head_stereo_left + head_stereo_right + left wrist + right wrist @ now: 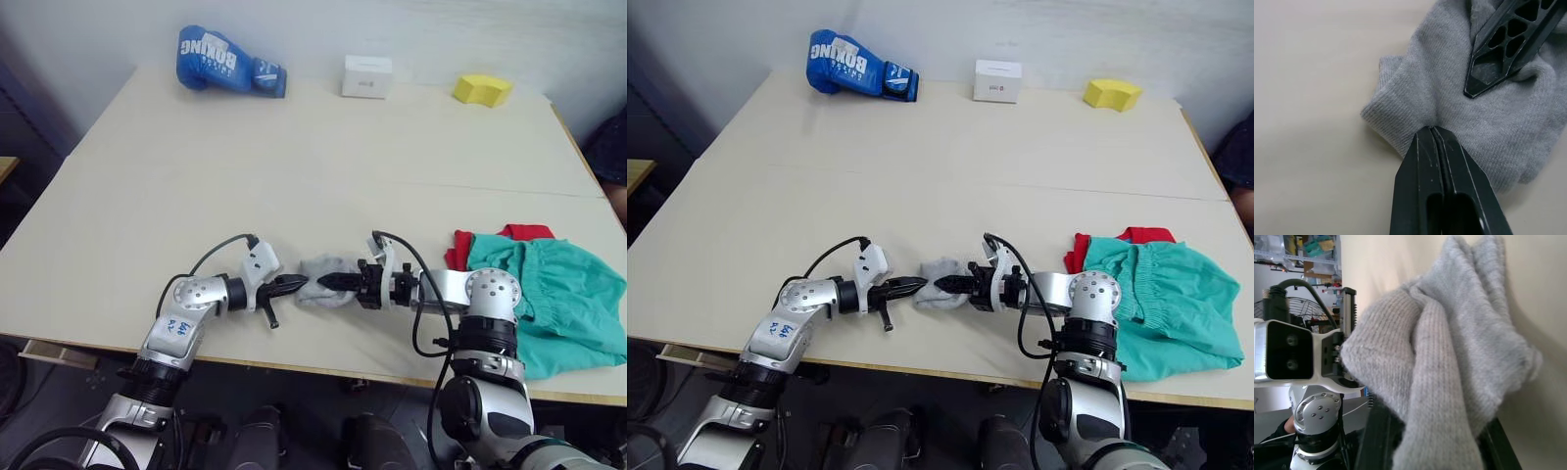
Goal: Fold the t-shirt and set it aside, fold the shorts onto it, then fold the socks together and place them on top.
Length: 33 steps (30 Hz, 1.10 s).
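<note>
Now both grippers meet at the socks [321, 281] near the table's [294, 157] front edge. Left gripper [1432, 132] pinches their edge, fingers together; right gripper [328, 282] is clamped on them. Shorts [554, 294] lie over the t-shirt [524, 233] at right.

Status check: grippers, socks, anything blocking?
Left gripper shut on socks; right gripper on them too, grip unclear. Shorts already on t-shirt. Nothing in the way.

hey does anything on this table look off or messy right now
Yes. The shorts lie rumpled over the t-shirt at the table's right edge, partly hanging off it, not a neat stack. The socks are a bunched lump between the left gripper and right gripper.
</note>
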### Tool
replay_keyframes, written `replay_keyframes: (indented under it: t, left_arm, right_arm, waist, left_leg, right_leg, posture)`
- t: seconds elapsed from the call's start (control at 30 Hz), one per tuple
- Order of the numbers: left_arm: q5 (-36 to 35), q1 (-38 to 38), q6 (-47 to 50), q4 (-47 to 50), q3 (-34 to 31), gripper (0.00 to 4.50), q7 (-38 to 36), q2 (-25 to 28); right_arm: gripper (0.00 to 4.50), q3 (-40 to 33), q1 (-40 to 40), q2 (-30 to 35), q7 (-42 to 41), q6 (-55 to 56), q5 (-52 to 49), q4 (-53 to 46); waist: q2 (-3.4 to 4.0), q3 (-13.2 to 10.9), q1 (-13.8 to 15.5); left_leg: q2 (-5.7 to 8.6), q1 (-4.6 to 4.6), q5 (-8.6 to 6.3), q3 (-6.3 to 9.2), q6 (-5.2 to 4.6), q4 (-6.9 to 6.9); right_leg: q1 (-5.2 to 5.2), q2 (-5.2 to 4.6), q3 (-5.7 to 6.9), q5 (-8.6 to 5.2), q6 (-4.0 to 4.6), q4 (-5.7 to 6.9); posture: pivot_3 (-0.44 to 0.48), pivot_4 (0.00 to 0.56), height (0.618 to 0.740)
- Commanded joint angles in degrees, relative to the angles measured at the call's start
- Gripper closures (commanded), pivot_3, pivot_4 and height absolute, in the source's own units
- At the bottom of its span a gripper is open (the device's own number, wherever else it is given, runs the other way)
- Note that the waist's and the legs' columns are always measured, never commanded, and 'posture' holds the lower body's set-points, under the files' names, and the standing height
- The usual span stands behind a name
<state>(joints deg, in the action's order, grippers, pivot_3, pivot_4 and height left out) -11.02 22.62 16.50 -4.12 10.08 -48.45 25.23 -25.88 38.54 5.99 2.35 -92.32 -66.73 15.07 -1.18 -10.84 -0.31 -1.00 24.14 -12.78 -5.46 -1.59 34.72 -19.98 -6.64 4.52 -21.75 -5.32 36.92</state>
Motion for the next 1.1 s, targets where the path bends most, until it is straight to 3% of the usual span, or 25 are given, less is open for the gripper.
replay_keyframes:
  t: [0.03, 0.07, 0.17, 0.27, 0.4, 0.57, 0.73, 1.0, 1.1]
  left_arm:
    - [-3.04, -0.42, 0.68, 0.85, 1.56, 4.5, -6.6, 0.4]
    - [-4.98, -0.07, 1.19, 1.9, 0.45, 4.5, -7.94, 0.38]
    - [-9.43, 1.63, 0.37, 4.45, -3.46, 3.63, -9.31, -0.32]
    - [-13.95, 2.69, 1.3, 8.63, -6.31, 2.76, -10.72, 0.09]
    - [-17.97, 2.35, 4.12, 13.46, -7.9, 1.51, -11.8, 1.17]
    - [-22.96, 0.74, 7.24, 16.85, -9.68, 0.01, -12.16, 1.36]
    - [-25.7, 1.03, 9.66, 17.4, -9.27, 0.0, -13.05, 1.02]
    - [-23.97, 2.51, 9.02, 15.99, -6.73, 0.0, -13.19, 0.67]
    - [-23.49, 2.59, 8.37, 15.05, -6.9, 0.0, -13.57, 1.28]
  right_arm:
    - [4.26, -5.45, -1.3, 1.27, 0.98, -0.18, -6.61, -3.7]
    - [4.26, -7.4, -1.83, 1.53, 2.5, -0.18, -9.99, -3.93]
    - [4.26, -9.1, -6.25, 1.79, 13.9, 7.68, -28.21, -6.76]
    - [4.26, -8.83, -12.98, 0.84, 23.94, 23.71, -44.64, -20.09]
    - [4.26, -13.25, -18.32, 2.42, 23.64, 36.11, -46.27, -33.66]
    - [4.26, -23.97, -25.96, 10.75, 21.54, 48.57, -46.27, -38.29]
    - [4.26, -27.16, -35.72, 11.33, 20.05, 56.51, -45.16, -34.79]
    - [4.26, -18.83, -39.89, 17.16, 12.69, 51.39, -39.12, -16.25]
    - [3.35, -18.34, -40.99, 18.85, 12.4, 49.38, -42.35, -16.16]
  waist:
    - [0.0, 0.0, 0.1]
    - [0.0, -0.01, 0.1]
    - [0.01, -0.02, -0.04]
    - [0.02, -0.04, -0.03]
    - [0.25, -0.18, -0.77]
    - [0.26, -0.2, -0.82]
    - [0.27, -0.2, -0.83]
    - [0.65, -0.38, -1.39]
    - [0.69, -0.41, -1.2]
  left_leg:
    - [0.0, 0.03, 0.0, 0.01, 0.0, 0.0]
    - [0.01, 0.08, 0.0, 0.0, 0.0, 0.0]
    - [0.03, 0.46, 0.04, -0.01, 0.01, 0.01]
    - [-0.02, 0.82, 0.23, 0.06, 0.27, 0.0]
    - [-0.01, 1.01, 0.28, -0.01, 0.22, 0.11]
    - [0.12, 1.0, 0.2, -0.02, -0.12, 0.27]
    - [0.05, 0.92, 0.27, 0.01, -0.28, 0.27]
    - [-0.01, 0.8, 0.56, -0.15, -0.34, 0.24]
    - [-0.01, 0.81, 0.56, -0.12, -0.34, 0.24]
  right_leg:
    - [-0.01, 0.0, 0.02, 0.0, 0.0, -0.01]
    - [-0.06, -0.01, 0.02, 0.0, 0.0, -0.02]
    - [-0.41, 0.0, 0.01, 0.01, -0.01, 0.01]
    - [-0.68, 0.07, 0.15, 0.01, -0.02, 0.0]
    - [-0.71, 0.17, 0.16, 0.15, -0.29, 0.08]
    - [-0.56, 0.1, 0.01, 0.32, -0.6, -0.24]
    - [-0.5, 0.14, -0.06, 0.38, -0.69, -0.39]
    - [-0.53, 0.16, -0.18, 0.59, -0.5, -0.32]
    - [-0.58, 0.16, -0.17, 0.59, -0.5, -0.25]
  posture:
    - [0.0, 0.15, 0.74]
    - [0.0, 0.15, 0.74]
    - [0.0, 0.15, 0.74]
    - [0.0, 0.15, 0.74]
    - [0.0, 0.15, 0.74]
    - [0.0, 0.15, 0.74]
    - [0.0, 0.15, 0.74]
    - [0.0, 0.15, 0.74]
    - [0.0, 0.15, 0.74]
